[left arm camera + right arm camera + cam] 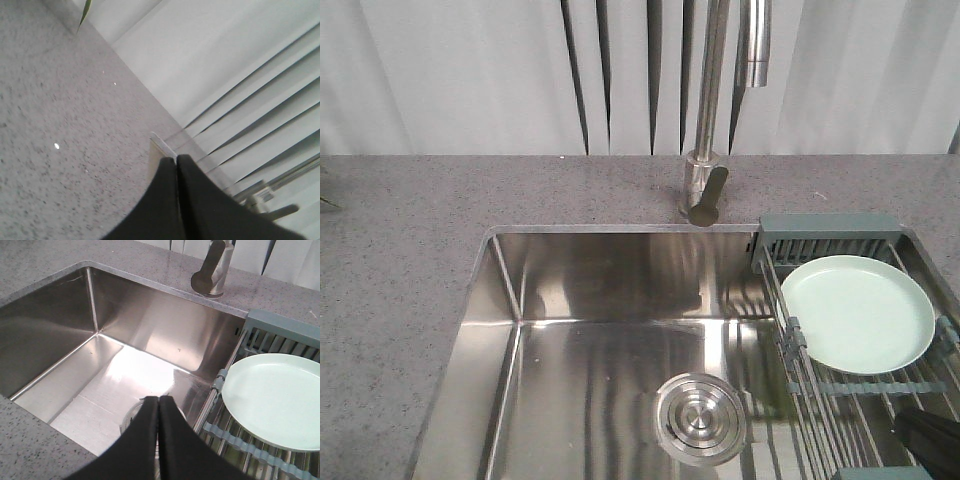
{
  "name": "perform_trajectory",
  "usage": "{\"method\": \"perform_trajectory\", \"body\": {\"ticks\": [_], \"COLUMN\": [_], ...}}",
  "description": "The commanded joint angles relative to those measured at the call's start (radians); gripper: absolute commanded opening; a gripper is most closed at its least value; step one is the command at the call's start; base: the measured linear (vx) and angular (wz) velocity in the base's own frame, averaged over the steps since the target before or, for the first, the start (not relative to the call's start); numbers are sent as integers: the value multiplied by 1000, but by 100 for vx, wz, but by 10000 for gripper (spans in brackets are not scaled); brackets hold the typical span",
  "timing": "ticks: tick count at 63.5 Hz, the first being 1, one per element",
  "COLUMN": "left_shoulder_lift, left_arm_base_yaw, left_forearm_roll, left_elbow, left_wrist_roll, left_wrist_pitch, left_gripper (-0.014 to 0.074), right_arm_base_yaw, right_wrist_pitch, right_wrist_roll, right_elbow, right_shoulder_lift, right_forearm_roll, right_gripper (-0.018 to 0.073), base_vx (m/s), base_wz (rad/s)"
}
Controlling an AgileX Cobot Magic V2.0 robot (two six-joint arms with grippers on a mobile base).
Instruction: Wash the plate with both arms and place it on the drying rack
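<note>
**Both grippers closed and empty as plate sits on rack**

Your right gripper [158, 405] hangs over the sink basin [125, 365] with its two black fingers pressed together, nothing between them. Its tips sit well to the right of the round steel drain [700, 418], near the basin's right wall. Beneath the fingers, the drying rack [260, 450] spans the sink's right side, and the mint-green plate [275, 397] lies flat on its wires, clear of the gripper. In the front view the plate [858, 313] rests toward the rack's far end, beside the slotted grey compartment [825, 243], its rim close to the rack's left edge.

Your left gripper [176, 165] is likewise clenched shut on nothing, poised above the speckled grey countertop [60, 140] with the sink's corner edge just beyond its tips. The faucet [710, 120] rises from the counter behind the basin. The basin's left and middle stretch wide open; the counter to the left holds only a green leaf tip [85, 12] at its far edge.
</note>
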Motion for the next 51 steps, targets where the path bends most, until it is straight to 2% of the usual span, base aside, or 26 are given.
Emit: {"method": "perform_trajectory", "body": {"ticks": [1,2,5,8,10,11,16,20,24,30,35,43,48,51], "left_shoulder_lift": [10,10,10,10,10,10,-2,-35,-93,-175,-161,-166,-166,-166], "left_arm_base_yaw": [0,0,0,0,0,0,0,0,5,18,53,124,151,159], "left_forearm_roll": [-123,-173,-292,-462,-545,-599,-735,-797,-847,-844,-845,-844,-844,-844], "left_elbow": [-35,-35,-35,-35,-35,-35,-26,3,11,10,10,11,11,11], "left_wrist_roll": [386,497,726,1041,1193,1302,1636,1840,1903,1897,1891,1812,1762,1759], "left_wrist_pitch": [-35,-34,-27,-14,-9,-7,-22,-56,-37,-24,-16,8,8,8], "left_gripper": [-6,-6,-6,-6,-6,-6,-6,-6,-6,-6,-6,-6,-6,-6], "right_arm_base_yaw": [1,1,1,1,1,1,1,1,1,1,1,1,1,1], "right_wrist_pitch": [-47,-47,-47,-47,-47,-47,-47,-47,-47,-47,-47,-47,-47,-47], "right_wrist_roll": [-4,-4,-4,-4,-4,-4,-4,-4,-4,-4,-4,-4,-4,-4], "right_elbow": [-27,-27,-27,-27,-27,-27,-27,-27,-27,-27,-27,-27,-27,-27], "right_shoulder_lift": [7,7,7,7,7,7,7,7,7,7,8,8,8,8], "right_forearm_roll": [35,35,35,35,35,34,35,34,35,34,33,33,33,33], "right_gripper": [-4,-4,-4,-4,-4,-4,-4,-4,-4,-4,-4,-4,-4,-4], "base_vx": [0,0,0,0,0,0,0,0,0,0,0,0,0,0], "base_wz": [0,0,0,0,0,0,0,0,0,0,0,0,0,0]}}
